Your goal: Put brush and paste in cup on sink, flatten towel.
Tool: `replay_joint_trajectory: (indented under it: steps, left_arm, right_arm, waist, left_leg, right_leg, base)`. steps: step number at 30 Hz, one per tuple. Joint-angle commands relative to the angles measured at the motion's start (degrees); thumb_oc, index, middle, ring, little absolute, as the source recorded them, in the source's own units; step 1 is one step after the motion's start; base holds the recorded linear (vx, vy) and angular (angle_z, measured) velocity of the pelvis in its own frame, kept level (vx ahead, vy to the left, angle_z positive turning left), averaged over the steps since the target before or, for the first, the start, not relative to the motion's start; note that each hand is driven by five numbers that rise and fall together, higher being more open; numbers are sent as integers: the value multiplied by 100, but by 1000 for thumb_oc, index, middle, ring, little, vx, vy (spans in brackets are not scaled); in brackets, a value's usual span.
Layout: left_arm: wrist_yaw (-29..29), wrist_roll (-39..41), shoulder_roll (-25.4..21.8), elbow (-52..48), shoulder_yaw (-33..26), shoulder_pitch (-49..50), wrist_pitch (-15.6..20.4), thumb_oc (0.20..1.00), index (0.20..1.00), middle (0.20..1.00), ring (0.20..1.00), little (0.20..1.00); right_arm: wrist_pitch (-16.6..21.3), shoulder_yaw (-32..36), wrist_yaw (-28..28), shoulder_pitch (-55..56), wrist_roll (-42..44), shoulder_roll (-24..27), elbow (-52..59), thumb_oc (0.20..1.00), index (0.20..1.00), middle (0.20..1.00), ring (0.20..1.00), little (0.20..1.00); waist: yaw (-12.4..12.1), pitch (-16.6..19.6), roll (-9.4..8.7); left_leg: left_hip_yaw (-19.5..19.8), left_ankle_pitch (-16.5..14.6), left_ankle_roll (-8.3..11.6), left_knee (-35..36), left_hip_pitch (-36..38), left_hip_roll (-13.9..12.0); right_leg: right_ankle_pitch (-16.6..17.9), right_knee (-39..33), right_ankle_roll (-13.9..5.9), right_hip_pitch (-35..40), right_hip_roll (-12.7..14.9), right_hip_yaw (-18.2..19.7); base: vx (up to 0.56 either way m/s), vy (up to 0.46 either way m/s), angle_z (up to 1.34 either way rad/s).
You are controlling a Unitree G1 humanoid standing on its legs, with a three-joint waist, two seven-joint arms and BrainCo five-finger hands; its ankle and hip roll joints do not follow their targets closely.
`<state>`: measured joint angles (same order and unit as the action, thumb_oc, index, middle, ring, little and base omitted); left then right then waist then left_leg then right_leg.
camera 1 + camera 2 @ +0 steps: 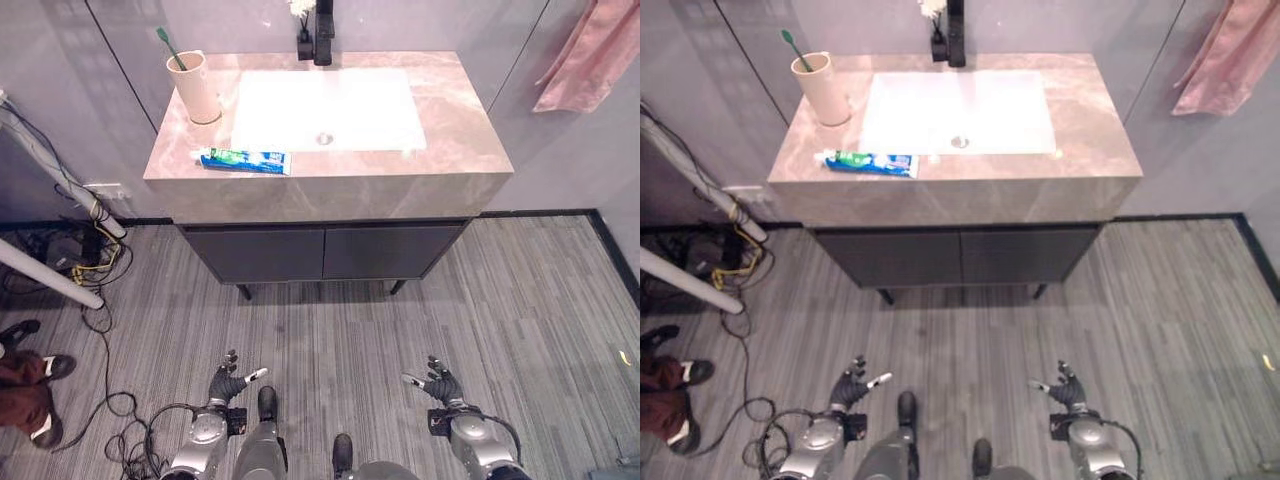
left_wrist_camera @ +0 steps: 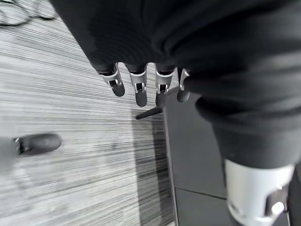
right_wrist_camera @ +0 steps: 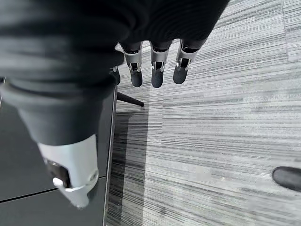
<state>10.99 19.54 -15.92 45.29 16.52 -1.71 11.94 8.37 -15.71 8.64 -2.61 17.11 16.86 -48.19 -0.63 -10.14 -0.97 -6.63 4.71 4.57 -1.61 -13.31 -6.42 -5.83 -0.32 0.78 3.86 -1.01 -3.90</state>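
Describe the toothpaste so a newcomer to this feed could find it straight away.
Start at the marble vanity top with the white sink basin. Left of the basin stands a beige cup holding a green toothbrush. The toothpaste lies flat near the front edge: a green, blue and white tube.

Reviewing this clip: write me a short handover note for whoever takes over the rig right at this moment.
Left hand and right hand: both open, empty, held low over the floor in front of the vanity.
Toothbrush: already standing in the cup at the back left of the counter.
Toothpaste: lying flat near the counter's front left edge, outside the cup.
Pink towel: hanging on the wall to the right, bunched.
Left to do: toothpaste into the cup, flatten the towel.
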Motion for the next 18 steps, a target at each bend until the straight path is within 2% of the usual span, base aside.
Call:
replay_joint_trajectory:
  steps: [1, 3, 5, 8, 9, 10, 12, 13, 16, 17, 18]
  left_arm:
    - [42, -340, -426, -520, -92, 59, 171, 1000, 1000, 1000, 1000, 1000]
    - [-21, -383, -511, -643, -76, 112, 157, 1000, 1000, 1000, 1000, 1000]
    - [-51, -588, -642, -870, -81, 213, 108, 1000, 1000, 1000, 1000, 1000]
    - [-97, -716, -723, -908, -107, 282, 91, 1000, 1000, 1000, 1000, 1000]
    - [-129, -734, -744, -952, -108, 326, 84, 1000, 1000, 1000, 1000, 1000]
    - [-137, -761, -762, -910, -127, 340, 105, 1000, 1000, 1000, 1000, 1000]
    - [-176, -808, -773, -819, -147, 403, 106, 1000, 1000, 1000, 1000, 1000]
    - [-194, -833, -758, -734, -126, 398, 101, 1000, 1000, 1000, 1000, 1000]
    - [-240, -1069, -724, -270, 13, 253, 168, 1000, 1000, 1000, 1000, 1000]
    - [-188, -1133, -688, -96, 40, 209, 167, 1000, 1000, 1000, 1000, 1000]
    - [-185, -1135, -684, -89, 42, 204, 172, 1000, 1000, 1000, 1000, 1000]
  right_arm:
    - [93, -53, -18, 117, -58, 16, 454, 1000, 1000, 1000, 1000, 1000]
    - [84, -45, -62, 121, -55, 27, 562, 1000, 1000, 1000, 1000, 1000]
    - [65, -71, -90, 119, -121, 25, 692, 1000, 1000, 1000, 1000, 1000]
    - [77, -87, -97, 92, -197, 27, 806, 1000, 1000, 1000, 1000, 1000]
    - [79, -69, -113, 115, -207, 42, 926, 1000, 1000, 1000, 1000, 1000]
    - [102, -44, -129, 142, -171, 34, 972, 1000, 1000, 1000, 1000, 1000]
    - [118, 4, -136, 200, -158, 44, 1057, 1000, 1000, 1000, 1000, 1000]
    - [125, 14, -137, 213, -154, 49, 1050, 1000, 1000, 1000, 1000, 1000]
    - [151, 41, -102, 144, -176, 85, 908, 1000, 1000, 1000, 1000, 1000]
    - [145, 39, -72, 121, -218, 88, 886, 1000, 1000, 1000, 1000, 1000]
    - [145, 40, -71, 120, -219, 90, 885, 1000, 1000, 1000, 1000, 1000]
  waist:
    - [-80, 288, -275]
    - [-76, 311, -292]
    - [-91, 281, -213]
    - [-25, 149, 10]
    - [50, 106, 60]
    - [86, 84, 112]
    - [95, 76, 129]
    - [130, 64, 137]
    - [267, 0, 110]
    - [296, -15, 95]
    - [291, -22, 100]
  left_leg:
    - [-197, 66, -343, -631, -323, 403]
    - [-306, -99, -486, -626, -209, 565]
    - [-376, -225, -631, -507, 2, 704]
    - [-413, -305, -744, -237, 420, 696]
    - [-336, -316, -751, -104, 605, 718]
    - [-338, -321, -740, -20, 715, 704]
    - [-403, -390, -690, 135, 998, 704]
    - [-362, -418, -654, 146, 1067, 704]
    - [-186, -576, -553, 102, 1267, 721]
    - [-140, -617, -527, 107, 1331, 711]
    - [-143, -622, -526, 107, 1340, 706]
  right_leg:
    - [513, 917, -887, 128, 775, -134]
    - [1018, 1320, -981, -29, 954, -48]
    - [1590, 2035, -1021, -330, 1115, -136]
    - [1688, 2713, -1031, -857, 1122, -498]
    - [1441, 2765, -999, -1064, 934, -440]
    - [1308, 2634, -954, -1324, 799, -516]
    - [1053, 2065, -925, -1384, 1064, -1091]
    - [989, 1770, -904, -1426, 1086, -1169]
    - [1243, 813, -995, -1612, 1155, -770]
    - [1368, 665, -1039, -1631, 1163, -596]
    - [1372, 656, -1040, -1619, 1157, -594]
  base:
    - [315, 315, -20]
    - [274, 330, -19]
    - [252, 369, -17]
    - [227, 317, -19]
    - [238, 231, -10]
    - [269, 177, -13]
    - [292, 94, -5]
    - [281, -1, 8]
    - [282, -67, 6]
    - [170, -70, 21]
    - [224, -105, 30]
